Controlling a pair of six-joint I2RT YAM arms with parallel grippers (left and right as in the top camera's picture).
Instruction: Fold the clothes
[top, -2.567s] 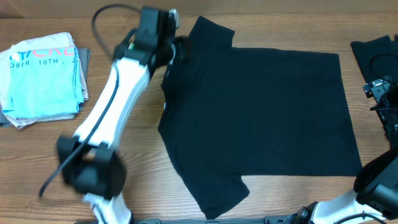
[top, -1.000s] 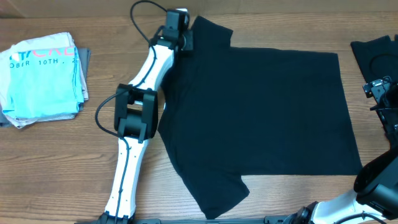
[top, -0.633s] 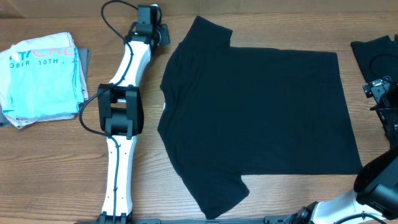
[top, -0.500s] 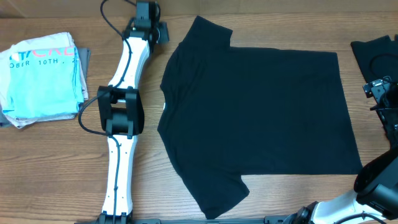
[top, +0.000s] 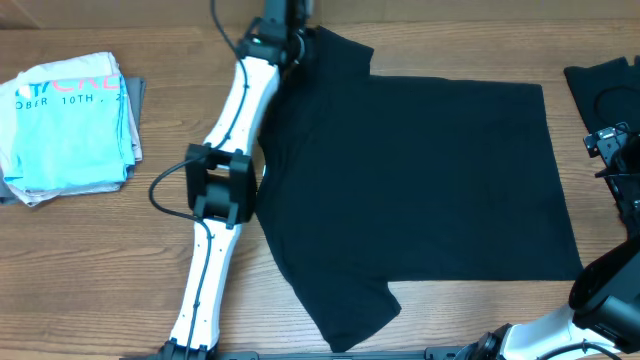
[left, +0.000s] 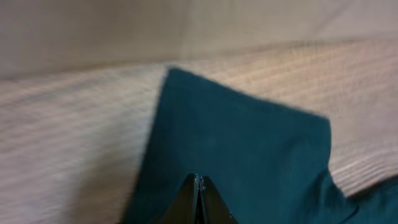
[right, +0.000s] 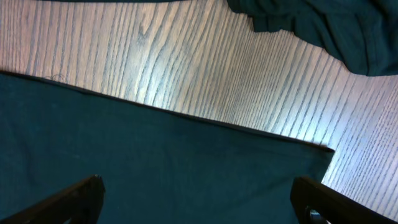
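A folded light-blue T-shirt (top: 70, 120) with printed lettering lies at nine o'clock on the wood-grain table (top: 80, 270). The left arm (top: 215, 200) stretches to twelve o'clock. The left wrist view shows the left gripper (left: 198, 183): its jaws are pressed together over the sleeve (left: 236, 143) of the black T-shirt (top: 420, 190), and I cannot tell whether cloth is pinched. A pale, blurred backdrop rises beyond the table there. The T-shirt lies flat at centre, plain and unprinted, collar toward nine o'clock, hem toward three. Another black garment (top: 605, 80) lies rumpled at three o'clock. The right wrist view shows the right gripper (right: 199, 208): it is spread wide and empty above the hem.
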